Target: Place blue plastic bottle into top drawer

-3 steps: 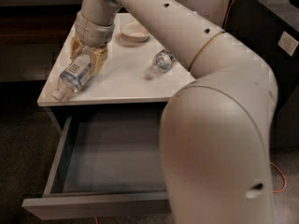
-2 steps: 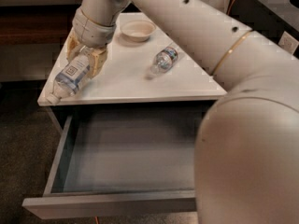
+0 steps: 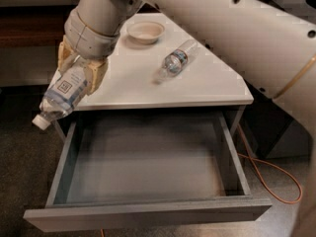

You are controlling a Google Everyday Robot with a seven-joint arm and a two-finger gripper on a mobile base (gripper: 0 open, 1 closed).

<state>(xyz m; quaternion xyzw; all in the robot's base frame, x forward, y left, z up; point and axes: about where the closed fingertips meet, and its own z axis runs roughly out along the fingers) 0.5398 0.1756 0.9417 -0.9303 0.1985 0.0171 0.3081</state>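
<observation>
The blue plastic bottle (image 3: 63, 94) is clear with a pale label and a white cap. It hangs tilted, cap down to the left, over the table's front-left corner and the drawer's left side. My gripper (image 3: 79, 69) is shut on its upper body, tan fingers (image 3: 96, 73) on either side. The top drawer (image 3: 148, 214) is pulled out wide below the tabletop, its grey inside bare.
A smaller clear bottle with a dark label (image 3: 177, 59) lies on the white tabletop (image 3: 217, 85). A shallow beige bowl (image 3: 145, 31) sits at the back. An orange cable (image 3: 276, 174) runs on the floor at right. My arm crosses the upper right.
The gripper with the bottle has shifted left and forward, so the bottle's cap end now overhangs the table's front-left corner.
</observation>
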